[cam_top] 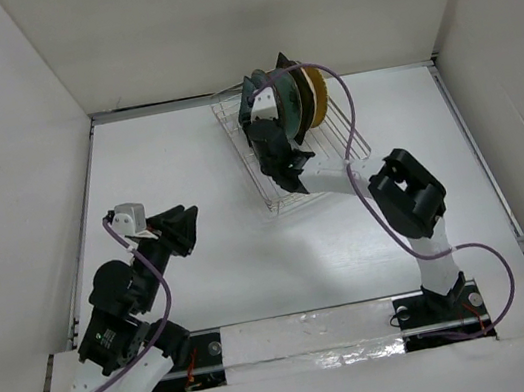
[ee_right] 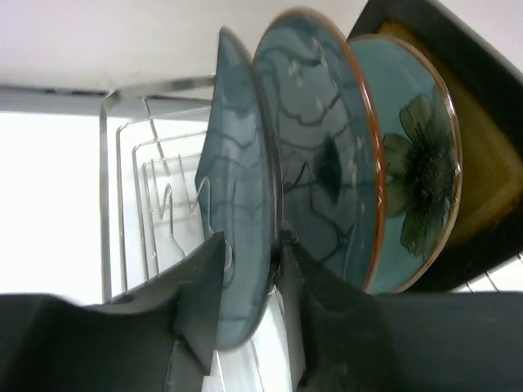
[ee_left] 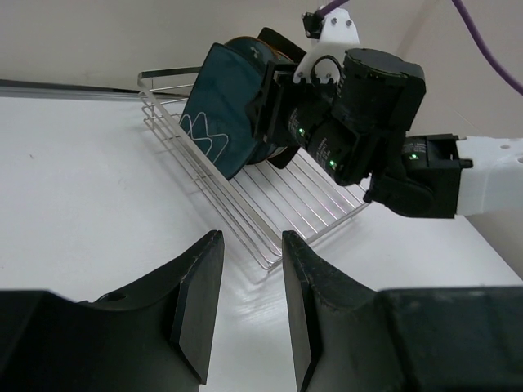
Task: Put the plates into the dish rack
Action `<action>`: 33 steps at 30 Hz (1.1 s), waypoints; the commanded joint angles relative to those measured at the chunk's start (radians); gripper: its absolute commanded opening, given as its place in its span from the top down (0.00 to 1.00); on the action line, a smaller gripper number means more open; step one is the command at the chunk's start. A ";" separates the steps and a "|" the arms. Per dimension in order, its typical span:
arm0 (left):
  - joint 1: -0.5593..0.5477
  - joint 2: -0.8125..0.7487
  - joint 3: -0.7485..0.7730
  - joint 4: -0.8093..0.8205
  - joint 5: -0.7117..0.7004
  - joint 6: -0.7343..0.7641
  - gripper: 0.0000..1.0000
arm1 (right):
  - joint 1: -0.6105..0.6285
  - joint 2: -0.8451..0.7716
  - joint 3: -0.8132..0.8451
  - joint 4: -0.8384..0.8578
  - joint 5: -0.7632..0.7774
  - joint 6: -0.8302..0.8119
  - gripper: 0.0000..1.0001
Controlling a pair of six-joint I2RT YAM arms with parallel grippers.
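The silver wire dish rack (cam_top: 341, 157) lies at the back centre, and several plates (cam_top: 304, 97) stand on edge at its far end. In the right wrist view my right gripper (ee_right: 249, 245) is part open at the lower edge of a square dark teal plate (ee_right: 241, 163), which stands upright in the rack (ee_right: 131, 163). Behind it stand a round dark teal plate (ee_right: 323, 147), a round pale green flower plate (ee_right: 417, 163) and the square black-rimmed mustard plate (ee_right: 486, 139). My left gripper (ee_left: 249, 286) is open and empty above the table, left of the rack (ee_left: 270, 200). The tan plates are partly hidden.
White walls enclose the table on three sides. The right arm (cam_top: 409, 195) reaches diagonally over the rack's near end. Its purple cable (cam_top: 348, 110) loops above the plates. The near half of the rack holds only bare wires and tines.
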 commanded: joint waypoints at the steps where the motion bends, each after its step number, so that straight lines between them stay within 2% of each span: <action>1: -0.001 0.026 -0.006 0.032 -0.012 0.005 0.69 | 0.040 -0.120 -0.055 0.124 0.010 0.093 0.48; 4: -0.001 0.037 -0.004 0.029 -0.026 0.005 0.68 | 0.040 -0.188 -0.076 0.087 -0.019 0.113 0.31; 8: -0.001 0.049 -0.004 0.024 -0.046 0.009 0.65 | 0.040 -0.330 -0.148 0.033 -0.131 0.149 0.13; 10: -0.001 0.060 -0.004 0.026 -0.044 0.012 0.59 | 0.040 -0.402 -0.213 0.012 -0.170 0.165 0.06; 13: -0.001 0.070 -0.006 0.030 -0.047 0.015 0.52 | 0.040 -0.569 -0.312 -0.024 -0.196 0.189 0.04; 14: -0.001 0.072 -0.007 0.032 -0.046 0.021 0.51 | 0.040 -0.667 -0.399 -0.030 -0.178 0.201 0.05; 15: -0.001 0.075 -0.009 0.032 -0.049 0.024 0.49 | 0.040 -0.720 -0.447 -0.033 -0.168 0.215 0.08; 17: -0.001 0.077 -0.009 0.032 -0.059 0.028 0.46 | 0.008 -0.832 -0.600 -0.043 -0.150 0.268 0.25; 18: -0.001 0.078 -0.009 0.032 -0.067 0.031 0.45 | -0.006 -0.954 -0.653 -0.048 -0.141 0.288 0.46; 19: -0.001 0.080 -0.012 0.036 -0.070 0.034 0.43 | -0.038 -1.086 -0.743 -0.083 -0.115 0.337 0.98; 20: -0.001 0.080 -0.012 0.036 -0.078 0.034 0.43 | -0.060 -1.087 -0.786 -0.105 -0.110 0.362 1.00; 21: -0.001 0.080 -0.015 0.042 -0.081 0.037 0.42 | -0.081 -1.214 -0.828 -0.120 -0.111 0.380 1.00; 25: -0.001 0.087 -0.024 0.055 -0.087 0.054 0.40 | -0.180 -1.511 -1.021 -0.180 -0.089 0.454 1.00; 26: -0.001 0.087 -0.026 0.059 -0.087 0.060 0.40 | -0.200 -1.557 -1.050 -0.194 -0.079 0.484 0.93; 27: -0.001 0.087 -0.030 0.070 -0.084 0.063 0.39 | -0.241 -1.596 -1.075 -0.203 -0.081 0.501 0.82; 28: -0.001 0.089 -0.033 0.075 -0.078 0.070 0.39 | -0.262 -1.654 -1.112 -0.206 -0.102 0.515 0.58; 30: -0.001 0.093 -0.038 0.087 -0.069 0.075 0.38 | -0.317 -1.677 -1.143 -0.182 -0.206 0.550 0.35; 33: -0.001 0.095 -0.050 0.104 -0.058 0.080 0.37 | -0.356 -1.635 -1.141 -0.174 -0.332 0.580 0.28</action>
